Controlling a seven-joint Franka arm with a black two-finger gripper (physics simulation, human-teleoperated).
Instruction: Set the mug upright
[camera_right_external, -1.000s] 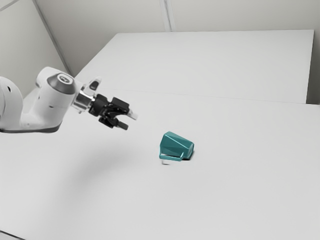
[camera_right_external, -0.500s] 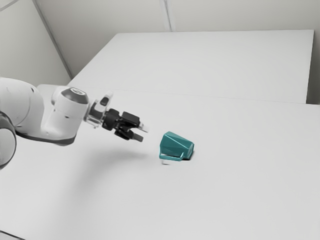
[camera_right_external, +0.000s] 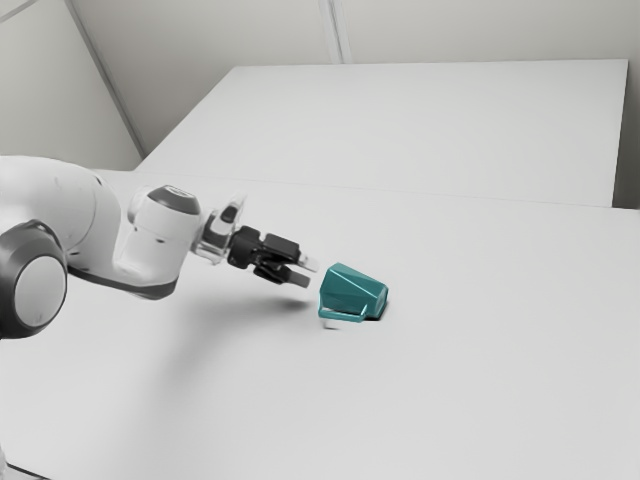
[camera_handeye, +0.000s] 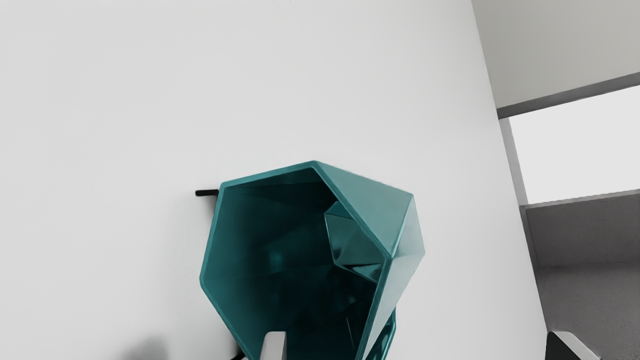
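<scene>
One white table (camera_right_external: 480, 380) is overhung by a Franka arm (camera_right_external: 155, 240), on which no lettering can be read. The black two-finger gripper (camera_right_external: 306, 272) is held wide open, with nothing gripped, near the mouth of the unlabelled teal mug (camera_right_external: 352, 290), laid on its side on the table. Its mouth is faced presumably so that the wall can be pinched for righting.

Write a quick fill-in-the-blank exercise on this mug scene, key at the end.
The glossy teal faceted mug lies on its ____. In the exterior view, the black two-finger claw is to the ____ of the mug. The claw is ____, not shut.

Missing words: side; left; open.
</scene>
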